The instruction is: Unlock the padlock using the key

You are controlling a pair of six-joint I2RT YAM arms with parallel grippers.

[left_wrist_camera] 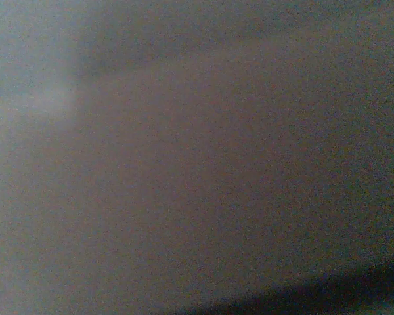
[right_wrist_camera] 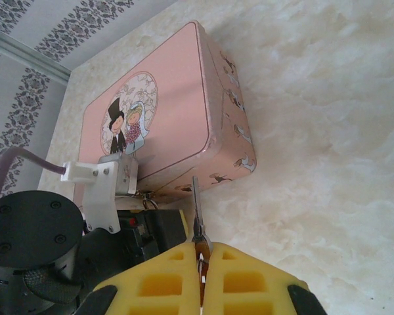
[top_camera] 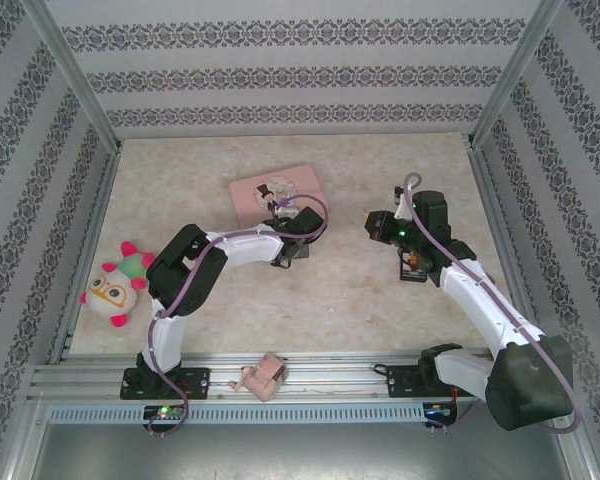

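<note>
Pinching the key [right_wrist_camera: 196, 202] between shut yellow pads [right_wrist_camera: 164, 282], the right tool [right_wrist_camera: 200, 251] holds it with the blade pointing to 12 o'clock, the tip near the pink tin [right_wrist_camera: 164, 105]. The left tool [top_camera: 288, 256] sits at the tin's 6 o'clock edge on the tabletop [top_camera: 380, 310]. I cannot tell how far it is open.

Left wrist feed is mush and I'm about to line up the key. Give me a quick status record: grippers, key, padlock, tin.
right gripper: shut on the key
key: thin blade sticks out past the yellow pads, pointing toward the pink tin
left gripper: at the tin's near edge; open or shut cannot be told
pink tin: lying flat on the table, picture lid up
padlock: cannot make it out
left wrist view: blurred grey, nothing readable
</note>
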